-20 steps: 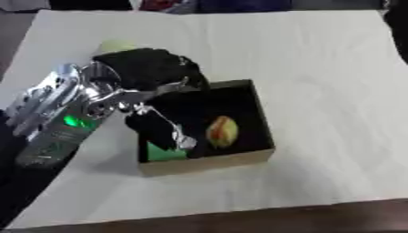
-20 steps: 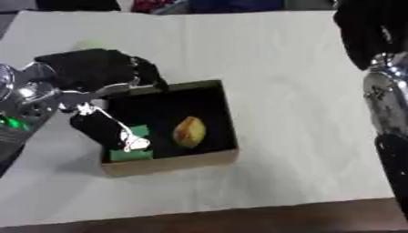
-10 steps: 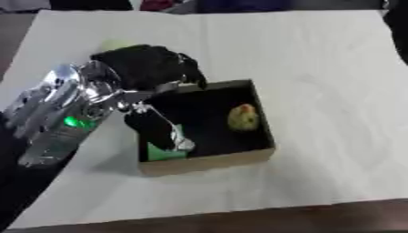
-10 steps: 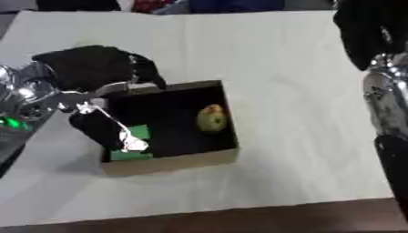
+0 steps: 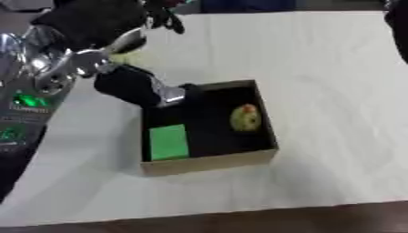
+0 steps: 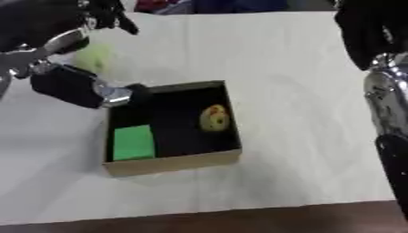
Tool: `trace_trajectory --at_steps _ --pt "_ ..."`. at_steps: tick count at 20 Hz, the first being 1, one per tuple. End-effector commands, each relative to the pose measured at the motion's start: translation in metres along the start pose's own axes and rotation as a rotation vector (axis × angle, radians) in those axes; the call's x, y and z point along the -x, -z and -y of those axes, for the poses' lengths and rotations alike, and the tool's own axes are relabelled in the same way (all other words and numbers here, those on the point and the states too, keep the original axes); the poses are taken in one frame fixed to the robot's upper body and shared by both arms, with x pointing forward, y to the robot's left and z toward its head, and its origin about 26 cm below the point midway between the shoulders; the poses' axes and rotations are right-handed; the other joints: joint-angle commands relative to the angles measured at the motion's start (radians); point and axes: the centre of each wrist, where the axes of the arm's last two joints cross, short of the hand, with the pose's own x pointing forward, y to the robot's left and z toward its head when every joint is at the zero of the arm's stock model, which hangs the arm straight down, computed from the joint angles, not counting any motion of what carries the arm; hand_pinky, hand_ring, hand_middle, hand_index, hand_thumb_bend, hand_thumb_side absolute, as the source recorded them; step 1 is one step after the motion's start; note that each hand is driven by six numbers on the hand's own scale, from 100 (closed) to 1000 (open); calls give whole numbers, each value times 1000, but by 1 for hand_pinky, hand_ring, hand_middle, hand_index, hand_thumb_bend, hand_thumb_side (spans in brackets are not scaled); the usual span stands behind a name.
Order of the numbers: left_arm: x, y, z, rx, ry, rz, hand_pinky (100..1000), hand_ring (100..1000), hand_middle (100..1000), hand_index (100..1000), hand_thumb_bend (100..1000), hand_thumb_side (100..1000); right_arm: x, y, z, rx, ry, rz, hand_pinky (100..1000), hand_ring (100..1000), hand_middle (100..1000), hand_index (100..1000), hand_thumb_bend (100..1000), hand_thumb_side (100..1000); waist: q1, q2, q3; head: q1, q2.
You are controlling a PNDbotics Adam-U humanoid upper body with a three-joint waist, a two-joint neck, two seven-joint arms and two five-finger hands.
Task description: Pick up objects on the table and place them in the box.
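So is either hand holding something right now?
No. The left hand is lifted clear above the box, fingers curled on nothing. The right hand's fingers cannot be told.

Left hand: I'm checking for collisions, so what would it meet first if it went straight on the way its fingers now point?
Probably the pale green ball on the white table. The left hand points far and right, above the ball; depth is unclear, so it may pass over.

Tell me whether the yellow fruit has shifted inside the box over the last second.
Yes. The yellow fruit moved from the box's near middle toward its far right wall, away from the green block.
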Motion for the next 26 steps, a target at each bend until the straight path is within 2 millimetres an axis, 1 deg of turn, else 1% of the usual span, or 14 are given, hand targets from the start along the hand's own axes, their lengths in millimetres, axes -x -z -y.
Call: trace_trajectory --at_steps 1,5,11,13,15,16,19,20,21,24,26 --pt "29 -3 -8 -3 34 -116 562 818 782 867 614 741 -8 2 3 2 -11 28 977 874 771 1000 121 1000 -4 -15 0 -5 -13" --pt "57 4 0 42 69 -237 587 827 788 874 659 740 -9 4 3 0 -10 35 977 874 771 1000 118 1000 -8 -13 -5 0 -19" --pt "88 16 15 73 79 -374 591 833 801 886 685 737 -11 6 2 -2 -9 45 976 874 771 1000 116 1000 -13 -7 -12 12 -28" --pt "97 20 21 85 68 -407 592 835 805 891 709 733 -11 6 2 -3 -9 47 976 874 771 1000 115 1000 -15 -4 -14 15 -32" --pt "106 23 26 97 52 -441 592 838 808 900 756 728 -12 7 2 -4 -8 50 977 874 771 1000 114 1000 -16 0 -18 20 -38" --pt "110 25 28 102 43 -456 593 839 809 905 793 727 -12 7 1 -6 -8 51 977 874 771 1000 113 1000 -16 2 -20 22 -41" --pt "121 31 36 122 13 -494 592 839 809 910 868 726 -13 9 2 -7 -10 55 977 874 770 1000 112 1000 -18 9 -28 30 -49" --pt "124 33 38 128 1 -502 592 839 809 910 868 726 -13 9 2 -8 -11 56 977 874 770 1000 112 1000 -18 12 -30 31 -52" --pt "126 34 40 135 -11 -509 590 838 809 911 876 708 -14 9 2 -9 -11 57 977 874 770 1000 111 1000 -19 15 -32 33 -55" --pt "133 40 46 155 -50 -526 584 836 809 912 863 673 -15 11 1 -13 -11 62 978 873 770 1000 100 1000 -21 23 -37 37 -64" --pt "138 44 50 169 -85 -542 579 834 811 914 871 665 -16 12 1 -16 -10 66 978 873 770 1000 111 1000 -23 30 -42 42 -71"
